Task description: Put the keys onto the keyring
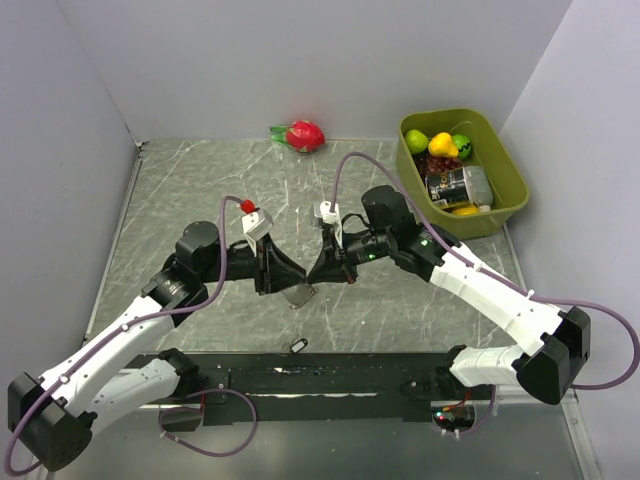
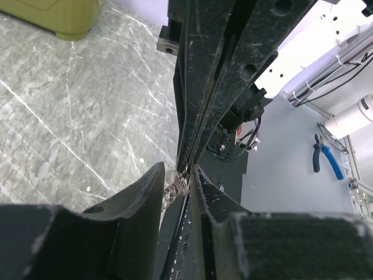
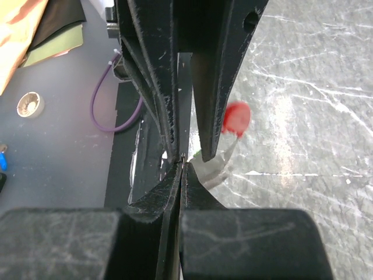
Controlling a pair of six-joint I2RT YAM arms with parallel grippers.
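My two grippers meet tip to tip over the middle of the table. The left gripper [image 1: 283, 280] is nearly shut on a silvery coil of the keyring [image 2: 173, 189], which sits between its fingers. The right gripper [image 1: 318, 275] is shut tight, with a thin sliver of metal [image 3: 183, 156] pinched at its tips. A silvery part of the keyring [image 1: 300, 293] hangs just under the meeting point and shows in the right wrist view [image 3: 214, 166]. The red loop does not show clearly. One small dark key [image 1: 298, 345] lies on the table near the front edge.
A red dragon fruit [image 1: 303, 134] lies at the back wall. A green bin [image 1: 505, 160] with fruit and a can stands at the back right. A blurred red spot [image 3: 236, 117] shows behind the left fingers. A black strip [image 1: 300, 375] runs along the table's near edge.
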